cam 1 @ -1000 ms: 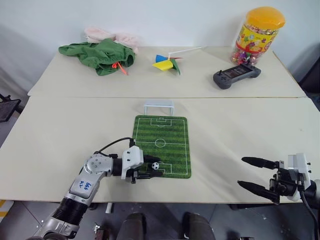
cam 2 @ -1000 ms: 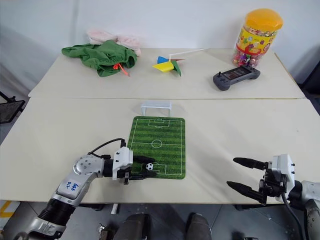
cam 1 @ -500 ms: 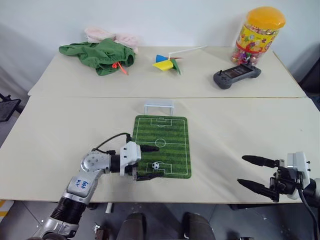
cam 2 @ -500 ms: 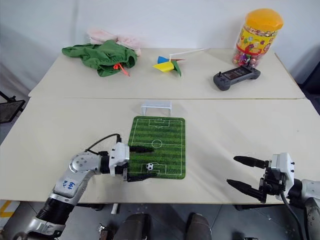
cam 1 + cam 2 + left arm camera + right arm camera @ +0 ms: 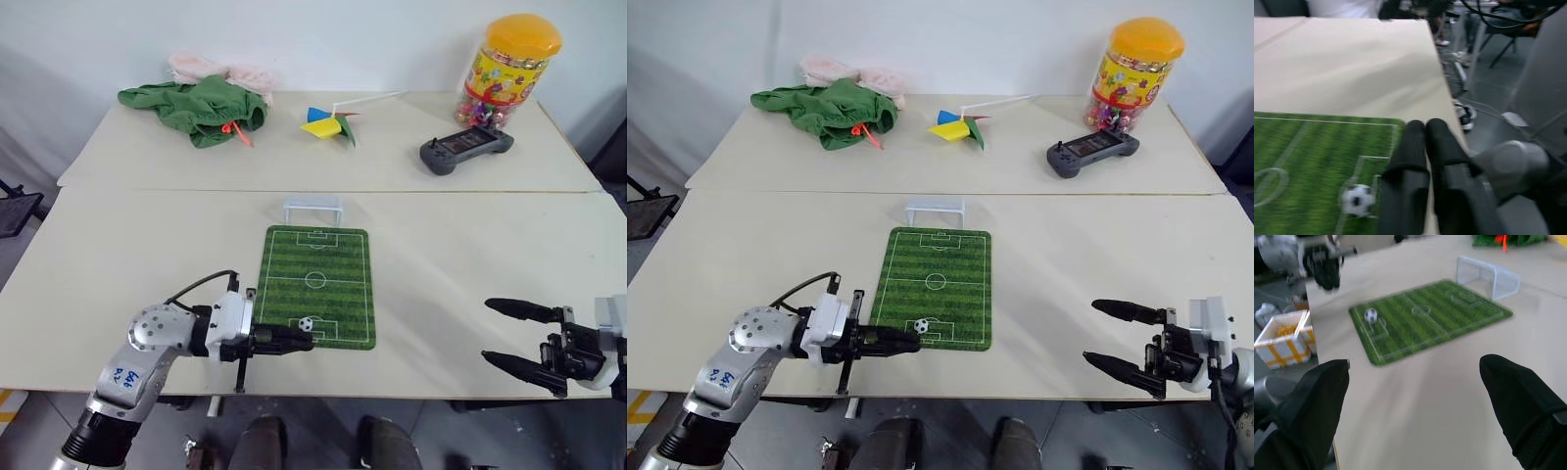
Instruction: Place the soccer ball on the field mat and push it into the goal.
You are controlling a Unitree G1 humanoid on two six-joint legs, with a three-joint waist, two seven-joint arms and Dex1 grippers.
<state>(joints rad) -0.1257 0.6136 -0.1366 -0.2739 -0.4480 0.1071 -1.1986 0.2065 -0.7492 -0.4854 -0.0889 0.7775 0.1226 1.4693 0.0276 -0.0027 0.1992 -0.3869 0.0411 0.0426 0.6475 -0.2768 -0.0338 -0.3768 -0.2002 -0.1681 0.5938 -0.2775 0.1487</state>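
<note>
Left gripper [image 5: 294, 341], lower left of the head view: fingers pressed together, nothing between them, tips lying over the near edge of the field mat [image 5: 316, 259]. Soccer ball [image 5: 307, 323] rests free on the mat's near penalty box, just beyond those tips, not touching them. Mat's long axis runs from the near edge up the frame to the goal [image 5: 313, 209], which stands at the far short edge, centred. Push must therefore go straight up the frame. Right gripper [image 5: 526, 337], lower right: fingers spread, empty, well apart from the mat. Left arm is clearly nearer.
</note>
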